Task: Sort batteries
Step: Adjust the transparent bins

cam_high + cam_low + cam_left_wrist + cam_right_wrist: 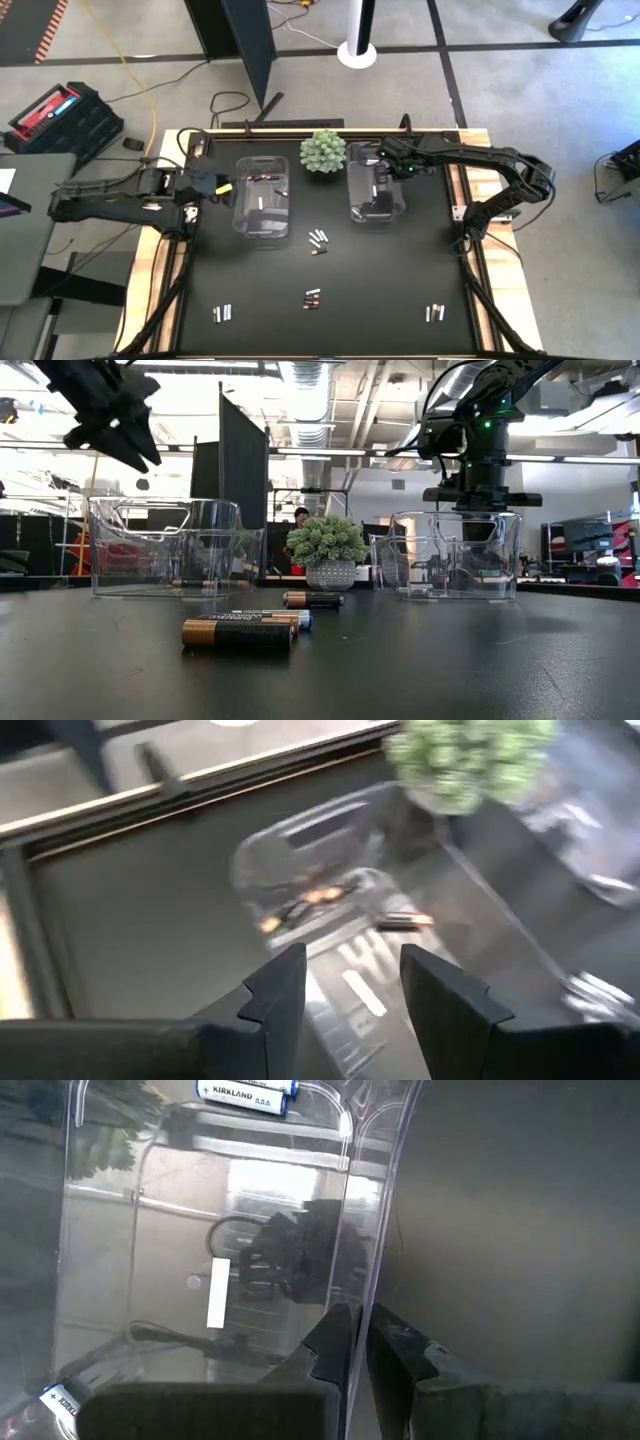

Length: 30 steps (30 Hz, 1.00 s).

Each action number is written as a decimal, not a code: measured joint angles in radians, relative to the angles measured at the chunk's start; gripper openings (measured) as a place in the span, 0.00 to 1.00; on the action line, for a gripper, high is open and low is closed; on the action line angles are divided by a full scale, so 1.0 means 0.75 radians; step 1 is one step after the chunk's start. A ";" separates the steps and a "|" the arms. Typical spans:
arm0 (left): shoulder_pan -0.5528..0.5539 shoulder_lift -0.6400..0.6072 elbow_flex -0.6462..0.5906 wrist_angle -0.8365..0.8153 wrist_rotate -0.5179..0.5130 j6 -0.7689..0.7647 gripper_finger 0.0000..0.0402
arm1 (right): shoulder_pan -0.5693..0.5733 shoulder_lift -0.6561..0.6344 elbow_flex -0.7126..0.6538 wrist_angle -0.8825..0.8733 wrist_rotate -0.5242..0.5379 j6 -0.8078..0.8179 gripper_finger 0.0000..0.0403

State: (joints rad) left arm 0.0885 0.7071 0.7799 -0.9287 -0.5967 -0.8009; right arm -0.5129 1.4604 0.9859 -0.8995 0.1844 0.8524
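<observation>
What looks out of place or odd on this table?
The right pincer is pinching the clear wall of the right bin, not a battery. Otherwise only small clusters of loose batteries lie scattered on the black mat, unsorted.

Black-and-copper batteries (240, 633), green plant (329, 541)

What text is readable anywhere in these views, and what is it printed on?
"KIRKLAND AAA": on the pale battery in the right bin, right wrist view.
"KI...": cut off, on a second pale battery at that bin's other end.
Print on the dark battery in the low view: too small to read.
Nothing else is legible.
</observation>
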 joint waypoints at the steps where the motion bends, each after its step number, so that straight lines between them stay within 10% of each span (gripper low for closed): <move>1: 0.019 0.024 0.000 -0.007 -0.006 -0.024 0.39 | 0.000 0.000 0.000 0.003 0.000 0.000 0.13; 30: 0.376 0.481 0.000 -0.065 0.227 -0.218 0.38 | 0.000 0.000 0.000 0.015 0.001 -0.036 0.13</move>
State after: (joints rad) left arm 0.3702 1.0679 0.7799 -0.9775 -0.4264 -0.9644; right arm -0.5129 1.4601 0.9859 -0.8883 0.1848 0.8257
